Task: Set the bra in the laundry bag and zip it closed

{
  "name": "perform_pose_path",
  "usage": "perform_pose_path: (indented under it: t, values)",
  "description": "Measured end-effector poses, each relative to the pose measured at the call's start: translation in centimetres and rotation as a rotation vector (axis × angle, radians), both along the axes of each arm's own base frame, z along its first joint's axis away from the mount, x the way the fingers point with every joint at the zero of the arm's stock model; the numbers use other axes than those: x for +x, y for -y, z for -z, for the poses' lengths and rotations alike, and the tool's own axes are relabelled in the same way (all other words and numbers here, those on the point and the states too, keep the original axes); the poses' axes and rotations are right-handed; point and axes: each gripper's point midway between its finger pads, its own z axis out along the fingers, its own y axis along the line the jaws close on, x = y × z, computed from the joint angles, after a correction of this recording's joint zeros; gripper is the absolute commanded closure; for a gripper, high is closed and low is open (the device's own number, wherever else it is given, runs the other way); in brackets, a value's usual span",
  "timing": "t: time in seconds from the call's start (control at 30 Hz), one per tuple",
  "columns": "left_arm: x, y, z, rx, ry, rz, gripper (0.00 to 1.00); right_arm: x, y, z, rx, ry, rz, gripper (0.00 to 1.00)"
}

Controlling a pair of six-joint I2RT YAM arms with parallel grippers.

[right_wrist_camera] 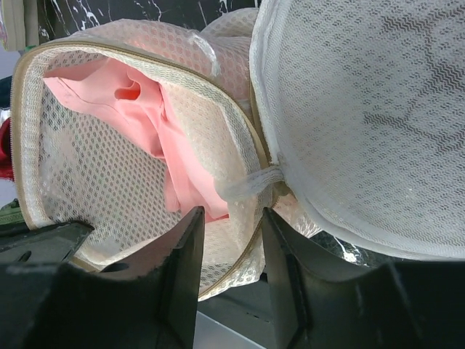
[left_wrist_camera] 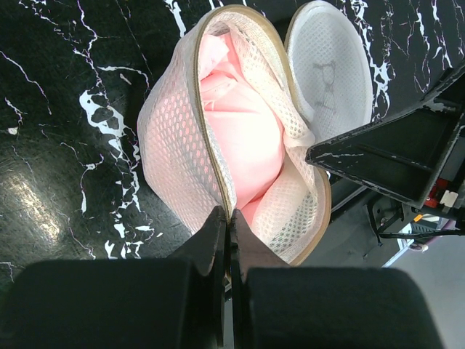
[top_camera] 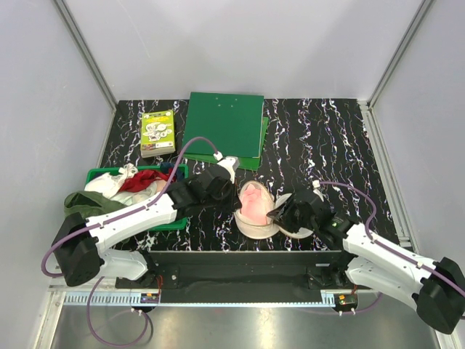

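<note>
Soft, limp bra [left_wrist_camera: 243, 138] tucked in gaping laundry bag [left_wrist_camera: 163, 145] at 6 o'clock of surface [top_camera: 327, 145]; left gripper [left_wrist_camera: 230, 240] jaws pinch its floppy zip rim at 10 o'clock, right gripper [right_wrist_camera: 232, 218] jaws apart astride rim at 3 o'clock, not gripping it

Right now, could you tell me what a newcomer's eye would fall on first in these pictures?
The pink bra sits bright inside the open cream mesh laundry bag at the near middle of the black marbled table. The left gripper is pinched shut on the bag's rim, and the right gripper straddles the rim with fingers apart. At the left edge, a green basket brims with clothes.
</note>
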Motion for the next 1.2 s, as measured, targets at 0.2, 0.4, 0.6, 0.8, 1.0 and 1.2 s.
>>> perform_pose_path:
  t: [0.2,0.4,0.6,0.8,1.0,1.2]
  values:
    - [-0.1,0.0,0.0,-0.001,-0.002,0.003,1.0,-0.2,-0.4,0.2,0.019,-0.015,-0.005,0.51]
    - [-0.1,0.0,0.0,-0.002,-0.002,0.003,1.0,-1.3,-0.9,0.9,0.023,-0.032,-0.03,0.5]
    - [-0.1,0.0,-0.3,-0.009,0.003,0.003,1.0,-1.8,-0.6,1.0,0.018,-0.04,-0.029,0.52]
    - [-0.3,0.0,-0.6,-0.017,0.003,0.009,1.0,-1.7,-0.5,1.2,0.016,-0.047,-0.019,0.55]
    - [-0.4,0.1,-0.6,-0.019,-0.001,0.015,1.0,-0.9,-0.3,1.5,-0.003,-0.028,0.014,0.84]
    - [-0.5,0.0,-0.7,-0.014,-0.003,0.014,1.0,0.3,0.6,-0.5,-0.037,0.078,0.031,1.0]
